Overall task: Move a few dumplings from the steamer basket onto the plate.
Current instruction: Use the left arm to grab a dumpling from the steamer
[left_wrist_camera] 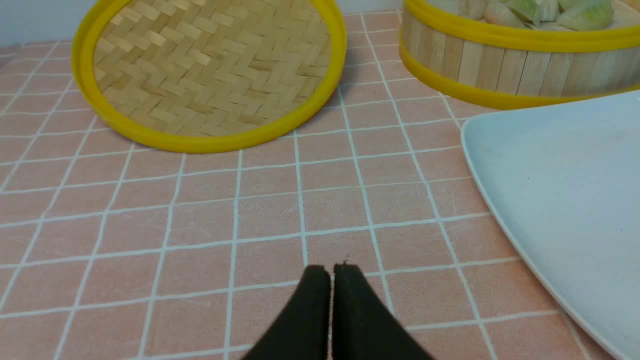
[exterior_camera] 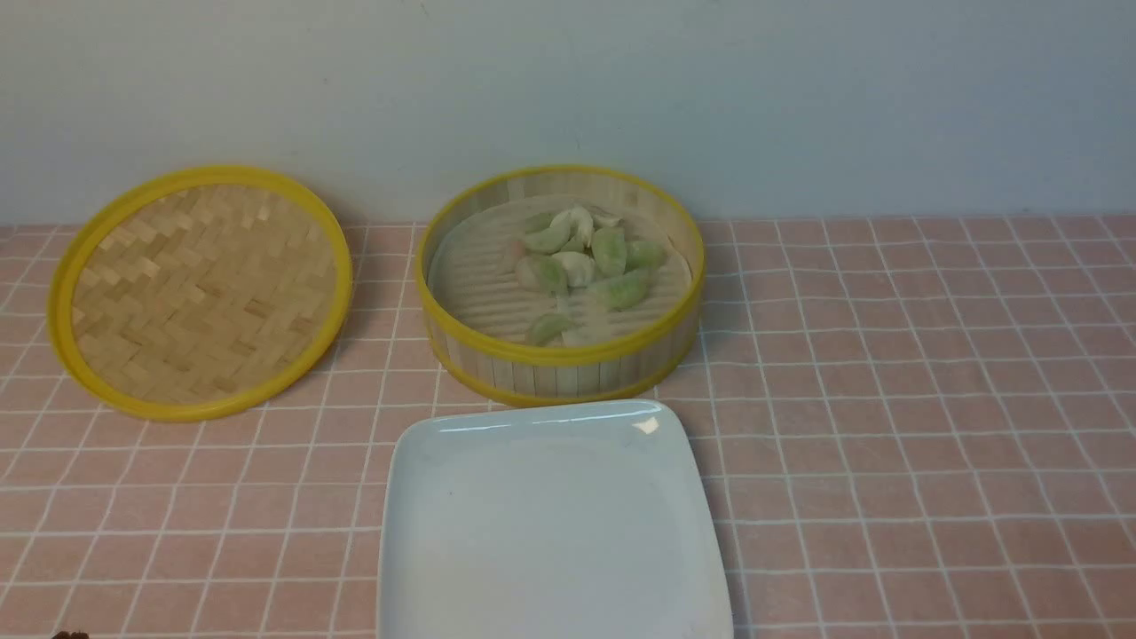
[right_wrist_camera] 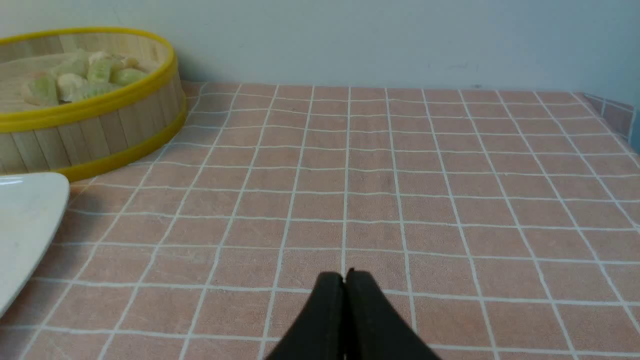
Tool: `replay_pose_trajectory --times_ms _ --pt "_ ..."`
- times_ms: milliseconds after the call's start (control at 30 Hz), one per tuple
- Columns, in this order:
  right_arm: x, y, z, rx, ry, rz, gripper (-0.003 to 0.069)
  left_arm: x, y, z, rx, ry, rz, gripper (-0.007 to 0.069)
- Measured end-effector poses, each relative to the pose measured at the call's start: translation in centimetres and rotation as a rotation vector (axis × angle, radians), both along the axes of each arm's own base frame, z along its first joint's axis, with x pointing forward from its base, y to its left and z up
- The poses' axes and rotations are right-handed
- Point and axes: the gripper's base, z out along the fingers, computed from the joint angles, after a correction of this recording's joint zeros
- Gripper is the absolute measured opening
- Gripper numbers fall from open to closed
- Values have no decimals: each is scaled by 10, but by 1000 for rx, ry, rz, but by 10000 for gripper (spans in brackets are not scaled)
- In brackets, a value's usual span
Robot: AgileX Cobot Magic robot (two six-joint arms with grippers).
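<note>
My left hand (left_wrist_camera: 332,272) and right hand (right_wrist_camera: 346,277): both clenched | dumplings (exterior_camera: 575,266): inside the steamer basket (exterior_camera: 559,378), which I see behind the plate (exterior_camera: 555,524) | woven lid (exterior_camera: 209,293): left of the basket

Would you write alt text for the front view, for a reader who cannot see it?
Dumplings sit in a round steamer behind a bare white plate; a woven lid lies to the left.
</note>
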Motion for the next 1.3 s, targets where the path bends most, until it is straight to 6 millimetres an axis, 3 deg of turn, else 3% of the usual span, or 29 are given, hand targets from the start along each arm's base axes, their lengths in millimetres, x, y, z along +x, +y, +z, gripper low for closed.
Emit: replay_pose_trajectory --times_ms 1033,1300 --pt "0 0 0 0 0 0 -14 1 2 3 50 -47 5 -6" --pt "0 0 0 0 0 0 -14 4 5 36 -431 -377 102 -6"
